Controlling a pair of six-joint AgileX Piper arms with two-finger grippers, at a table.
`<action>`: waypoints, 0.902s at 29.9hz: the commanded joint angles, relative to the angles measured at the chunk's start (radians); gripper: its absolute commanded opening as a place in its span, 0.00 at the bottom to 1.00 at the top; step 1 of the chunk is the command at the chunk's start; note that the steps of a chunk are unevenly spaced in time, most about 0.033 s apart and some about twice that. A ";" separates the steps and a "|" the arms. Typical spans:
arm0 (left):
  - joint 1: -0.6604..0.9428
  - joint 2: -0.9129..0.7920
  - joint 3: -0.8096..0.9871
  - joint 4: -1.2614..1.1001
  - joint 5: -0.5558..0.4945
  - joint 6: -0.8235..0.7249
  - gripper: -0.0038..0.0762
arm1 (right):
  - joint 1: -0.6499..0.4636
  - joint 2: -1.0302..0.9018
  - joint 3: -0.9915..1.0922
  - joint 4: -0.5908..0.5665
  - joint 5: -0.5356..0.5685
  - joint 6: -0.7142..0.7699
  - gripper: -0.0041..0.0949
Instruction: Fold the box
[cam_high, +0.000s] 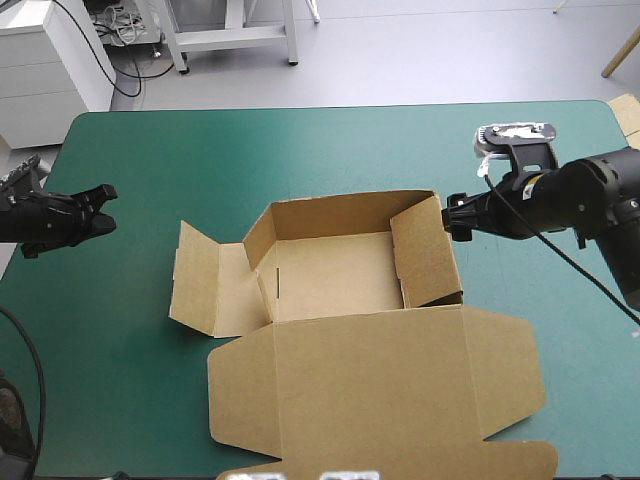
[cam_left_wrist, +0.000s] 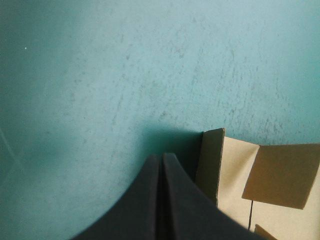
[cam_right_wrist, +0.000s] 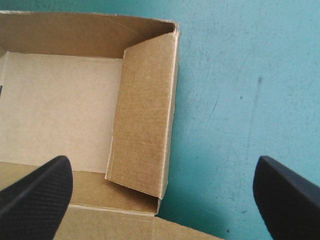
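Reading across from the bench's (cam_high: 130, 350) left edge: the left end effector (cam_high: 98, 205) hovers there with its black fingers pressed together into one point, gripping nothing and well apart from the work. The brown box (cam_high: 330, 270) sits mid-bench, nearer the near edge. Its left side panel (cam_high: 205, 285) lies splayed outward (only its outer flap kinks up), while the far wall (cam_high: 340, 215) and right wall (cam_high: 425, 255) stand raised. The lid (cam_high: 370, 385) lies flat toward the near edge. The right end effector (cam_high: 452, 215) hangs just outside the right wall's far end, fingers spread wide and empty, with that wall ahead between them.

I judge we are midway through wall-raising, with the right side up and the left undone. Next I would bring the left end effector in under the splayed panel, lift it upright and tuck it, with the right one steadying its wall.
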 joint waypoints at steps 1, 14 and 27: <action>0.001 -0.039 -0.026 -0.042 -0.018 -0.008 0.04 | 0.002 0.029 -0.009 0.014 -0.048 -0.001 0.95; 0.001 -0.039 -0.026 -0.001 -0.014 -0.007 0.04 | 0.004 0.322 -0.009 0.027 -0.050 -0.036 0.95; 0.001 -0.039 -0.026 0.000 -0.022 -0.009 0.04 | 0.004 0.433 -0.004 0.062 -0.068 -0.056 0.95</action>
